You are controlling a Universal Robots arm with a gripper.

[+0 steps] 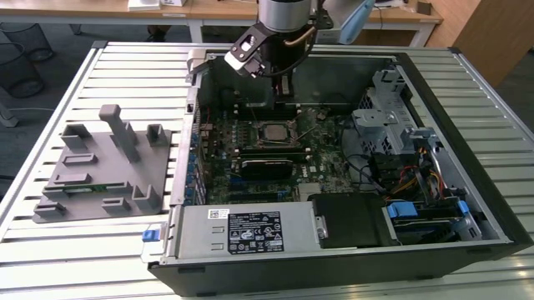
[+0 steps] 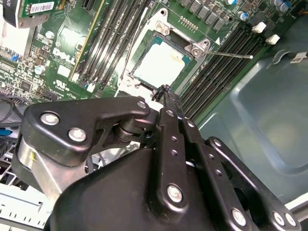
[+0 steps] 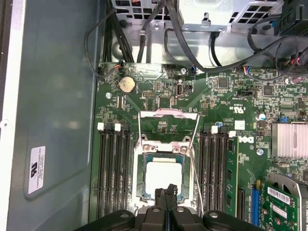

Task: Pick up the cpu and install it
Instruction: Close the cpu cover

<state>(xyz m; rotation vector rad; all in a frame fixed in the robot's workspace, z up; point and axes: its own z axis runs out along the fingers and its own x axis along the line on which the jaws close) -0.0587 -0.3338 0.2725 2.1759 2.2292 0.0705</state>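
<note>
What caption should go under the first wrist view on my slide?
The gripper poised at the edge of the cpu, seated in its open socket.

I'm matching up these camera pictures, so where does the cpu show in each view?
Exterior view: the cpu sits mid-motherboard inside the open case.
Second wrist view: the cpu lies just beyond the tool.
First wrist view: the cpu lies right by the tool.
Shared landmark: the thin metal lever beside it.
</note>
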